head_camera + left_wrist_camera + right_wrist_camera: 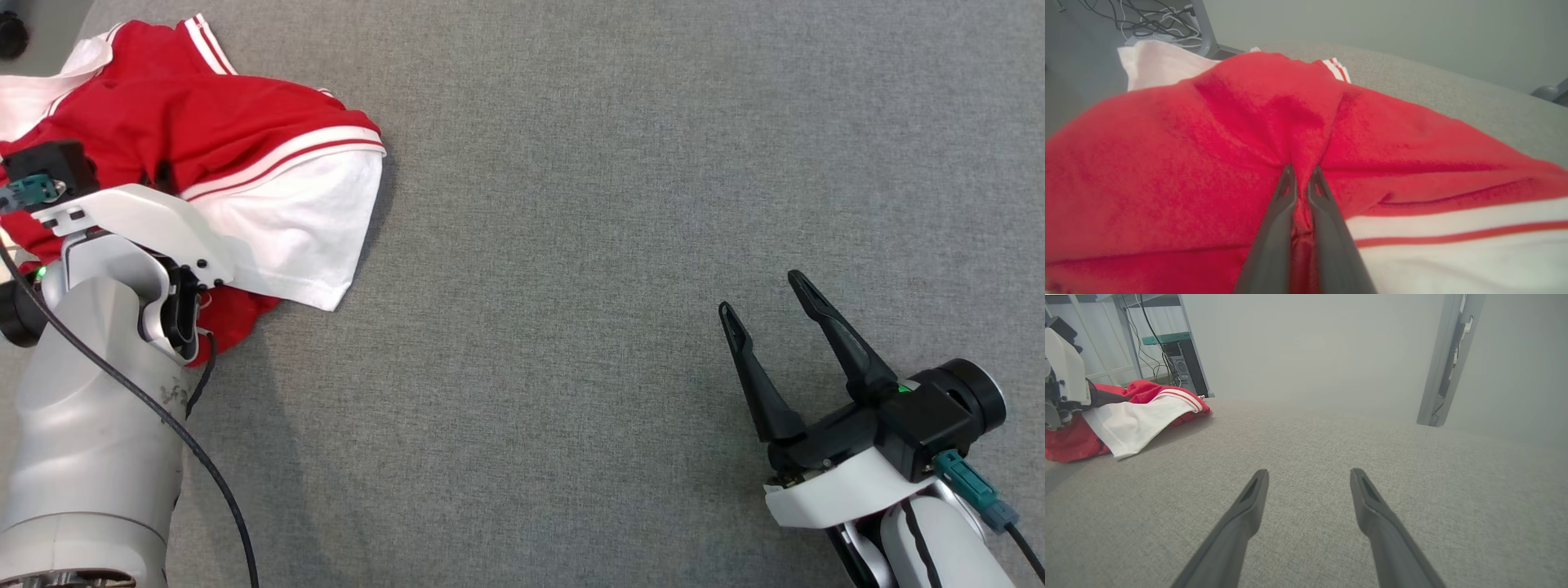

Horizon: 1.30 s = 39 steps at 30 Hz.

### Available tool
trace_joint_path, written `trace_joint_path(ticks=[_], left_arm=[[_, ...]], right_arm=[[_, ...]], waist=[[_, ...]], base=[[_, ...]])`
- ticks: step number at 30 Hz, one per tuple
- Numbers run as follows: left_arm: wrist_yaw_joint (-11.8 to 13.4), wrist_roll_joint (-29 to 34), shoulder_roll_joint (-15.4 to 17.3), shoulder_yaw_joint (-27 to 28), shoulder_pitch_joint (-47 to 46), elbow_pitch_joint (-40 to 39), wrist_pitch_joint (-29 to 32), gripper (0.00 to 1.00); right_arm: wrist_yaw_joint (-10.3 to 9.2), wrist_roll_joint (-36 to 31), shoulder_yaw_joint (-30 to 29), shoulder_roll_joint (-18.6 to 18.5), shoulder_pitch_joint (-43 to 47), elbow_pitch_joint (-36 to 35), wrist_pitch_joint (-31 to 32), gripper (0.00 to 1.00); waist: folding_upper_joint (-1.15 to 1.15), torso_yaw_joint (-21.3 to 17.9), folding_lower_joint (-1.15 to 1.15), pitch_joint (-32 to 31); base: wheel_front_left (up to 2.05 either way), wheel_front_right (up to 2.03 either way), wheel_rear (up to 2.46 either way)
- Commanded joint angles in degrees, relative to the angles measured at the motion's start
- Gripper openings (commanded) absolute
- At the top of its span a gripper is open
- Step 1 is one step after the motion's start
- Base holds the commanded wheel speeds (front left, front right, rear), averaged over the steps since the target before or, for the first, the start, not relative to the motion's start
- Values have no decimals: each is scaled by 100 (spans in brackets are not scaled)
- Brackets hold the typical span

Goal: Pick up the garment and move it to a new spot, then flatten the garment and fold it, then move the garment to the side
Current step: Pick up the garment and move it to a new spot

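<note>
The garment (245, 139) is a crumpled red and white top with striped trim, lying at the far left of the grey table. My left arm reaches over it in the head view, its fingers hidden under the wrist housing. In the left wrist view my left gripper (1301, 173) is shut on a pinched ridge of the garment's (1229, 143) red cloth. My right gripper (763, 298) hovers open over bare table at the lower right, far from the garment (1139, 412), with nothing between its fingers (1257, 490).
The grey fabric table surface (571, 245) stretches wide to the right of the garment. A metal post (1447, 359) rises beyond the table's far edge. Cables and a computer case (1180, 367) stand behind the garment.
</note>
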Motion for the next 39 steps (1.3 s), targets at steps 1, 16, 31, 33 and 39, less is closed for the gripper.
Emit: trace_joint_path(ticks=[1, 16, 31, 33, 39], left_arm=[[23, 3, 74, 27, 23, -64, -168, 0], [-176, -120, 47, 236, 452, -1536, -1478, 0], [-103, 171, 36, -241, 1130, -4003, -872, 0], [-86, 205, 16, -352, 1189, -4260, -676, 0], [-102, 237, -100, -620, 1249, -4724, -336, 0]], right_arm=[[0, 26, 0, -9, -37, 36, -36, 100], [0, -28, 39, 230, 98, 274, -36, 100], [0, 31, 0, 488, 202, 398, -36, 100], [0, 40, 5, 512, 187, 403, -36, 100], [0, 75, 3, 541, 146, 405, -36, 100]], waist=[[0, -1, 0, -18], [0, -169, 0, -593], [0, -1046, 0, -1169], [0, -1224, 0, -1201], [0, -1665, 0, -1238]], base=[[0, 0, 0], [0, 0, 0], [0, 0, 0], [0, 0, 0], [0, 0, 0]])
